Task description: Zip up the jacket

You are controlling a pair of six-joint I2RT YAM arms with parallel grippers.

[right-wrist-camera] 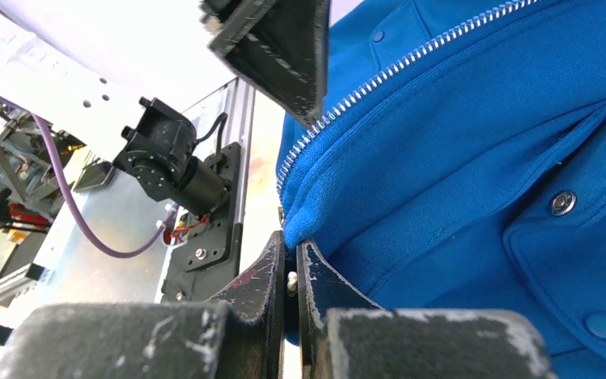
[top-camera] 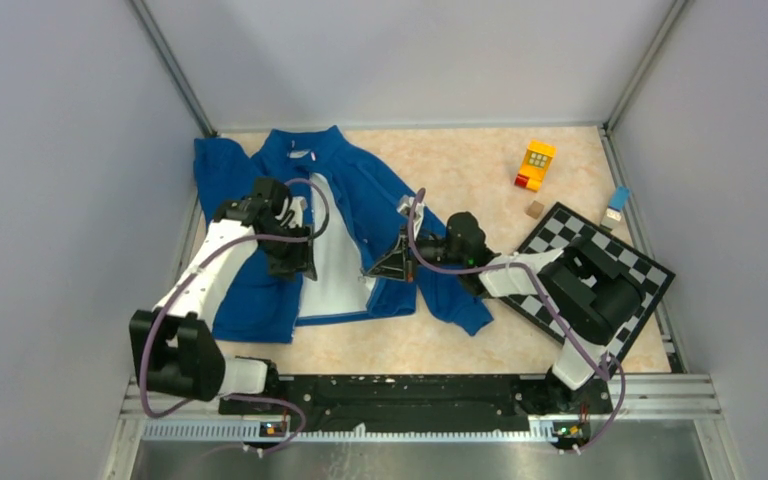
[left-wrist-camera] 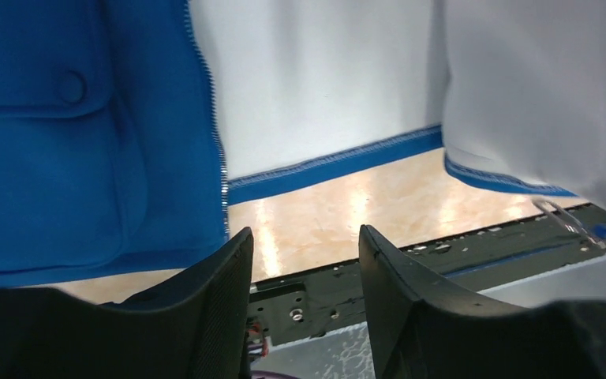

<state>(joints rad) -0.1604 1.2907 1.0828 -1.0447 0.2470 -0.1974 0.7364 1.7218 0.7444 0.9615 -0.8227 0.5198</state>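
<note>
Top view overhead, far; wrist views close, sharing jacket [top-camera: 360,190] front, seemingly.

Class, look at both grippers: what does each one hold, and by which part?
Right gripper pinches the jacket at its zipper edge's lower corner; left gripper holds nothing.

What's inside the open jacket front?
Only pale lining shows between the blue fronts of the jacket, with the left gripper at its edge. The table beneath that lining is covered.
</note>
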